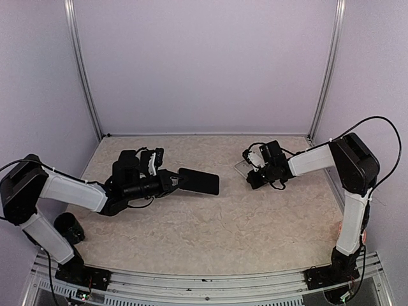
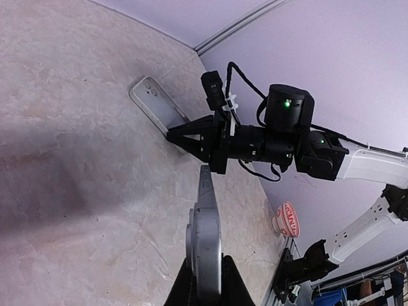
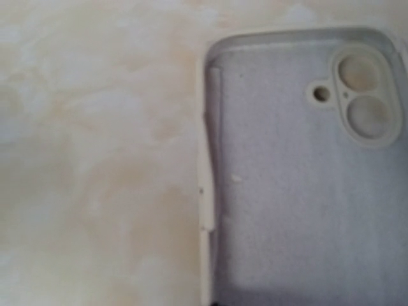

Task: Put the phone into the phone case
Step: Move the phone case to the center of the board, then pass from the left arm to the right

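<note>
One phone case (image 3: pixel 299 191), clear, flat on tabletop (image 1: pixel 210 236), far right; its near end is cut off in the right wrist view. One phone (image 1: pixel 199 182), black, centre, pinched edge-on by left pincer (image 1: pixel 177 182). Right pincer (image 2: pixel 173 135) pressed together at the case's edge; any hold on the case is unclear.

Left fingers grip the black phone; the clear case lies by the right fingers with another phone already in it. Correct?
No. The phone case is empty: the right wrist view shows its bare inside and open camera cutouts. The rest stands: left fingers hold the phone.
</note>
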`<state>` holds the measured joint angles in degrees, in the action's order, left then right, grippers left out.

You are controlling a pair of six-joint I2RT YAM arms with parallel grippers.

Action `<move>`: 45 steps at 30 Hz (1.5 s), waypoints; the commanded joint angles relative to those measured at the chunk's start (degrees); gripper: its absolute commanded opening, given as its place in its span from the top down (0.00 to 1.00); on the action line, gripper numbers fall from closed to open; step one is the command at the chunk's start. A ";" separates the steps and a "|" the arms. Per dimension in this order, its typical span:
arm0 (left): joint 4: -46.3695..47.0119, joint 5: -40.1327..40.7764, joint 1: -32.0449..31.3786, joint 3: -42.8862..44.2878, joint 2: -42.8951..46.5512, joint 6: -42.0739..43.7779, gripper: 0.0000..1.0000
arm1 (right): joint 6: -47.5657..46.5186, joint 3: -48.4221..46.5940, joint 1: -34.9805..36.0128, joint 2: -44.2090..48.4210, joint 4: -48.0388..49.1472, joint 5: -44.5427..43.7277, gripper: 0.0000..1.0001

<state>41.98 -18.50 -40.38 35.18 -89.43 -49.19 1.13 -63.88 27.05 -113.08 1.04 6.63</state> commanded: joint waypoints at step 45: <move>2.80 12.86 4.08 -10.15 18.02 -0.47 0.98 | -17.68 4.49 21.34 4.12 -3.99 17.41 0.82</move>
<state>40.66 -4.34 -36.71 24.73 -71.24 -49.47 -15.88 -57.74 47.57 -107.50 -1.54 24.38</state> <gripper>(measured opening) 0.059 0.152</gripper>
